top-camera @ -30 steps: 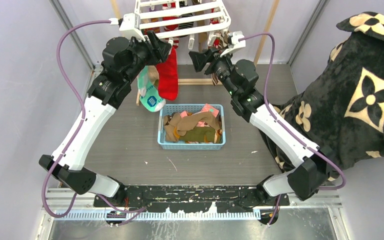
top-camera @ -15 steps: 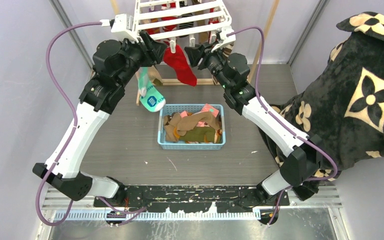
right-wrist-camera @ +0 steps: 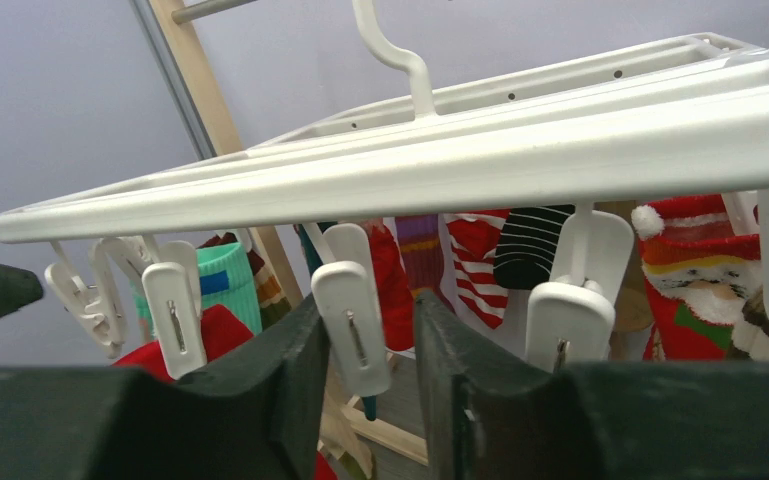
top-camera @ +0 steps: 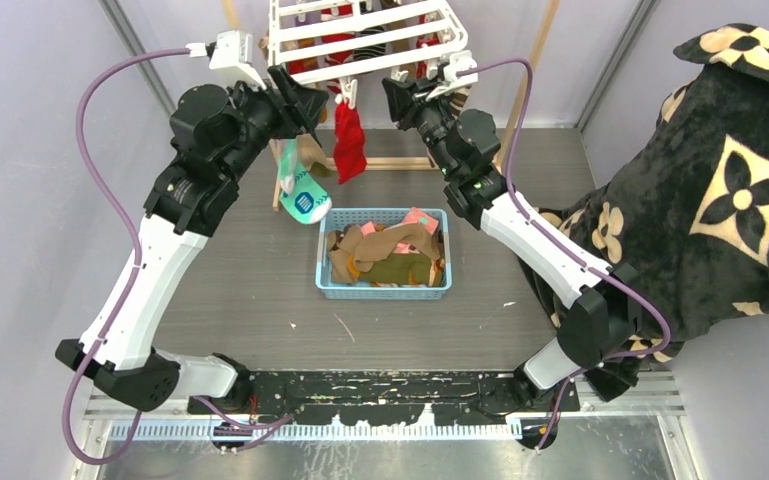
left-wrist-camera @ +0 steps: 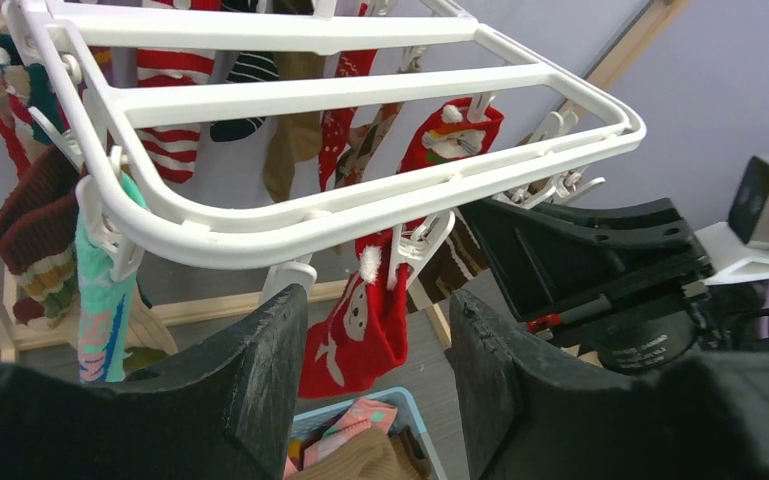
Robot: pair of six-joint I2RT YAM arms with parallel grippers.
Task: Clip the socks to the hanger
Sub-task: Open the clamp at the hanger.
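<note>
The white hanger (top-camera: 360,30) hangs at the back, with several socks clipped along it. A red sock (top-camera: 348,140) with a white figure hangs from a front clip (left-wrist-camera: 415,245) between my two grippers. My left gripper (top-camera: 305,100) is open and empty. In the left wrist view the red sock (left-wrist-camera: 360,330) hangs just beyond its spread fingers (left-wrist-camera: 260,370). My right gripper (top-camera: 400,95) is closing under the hanger's rim (right-wrist-camera: 460,160). A white clip (right-wrist-camera: 350,310) stands between its fingers (right-wrist-camera: 450,370), with a gap on its right. More socks (top-camera: 390,250) fill the blue basket.
The blue basket (top-camera: 385,290) sits mid-table below the hanger. A teal sock (top-camera: 300,190) hangs at the hanger's left corner. A pale wooden frame (top-camera: 400,162) stands behind. The black floral blanket (top-camera: 720,190) fills the right side.
My left gripper has moved away from the red sock, which hangs from the clip on its own. My right gripper has moved back toward the hanger's front rim.
</note>
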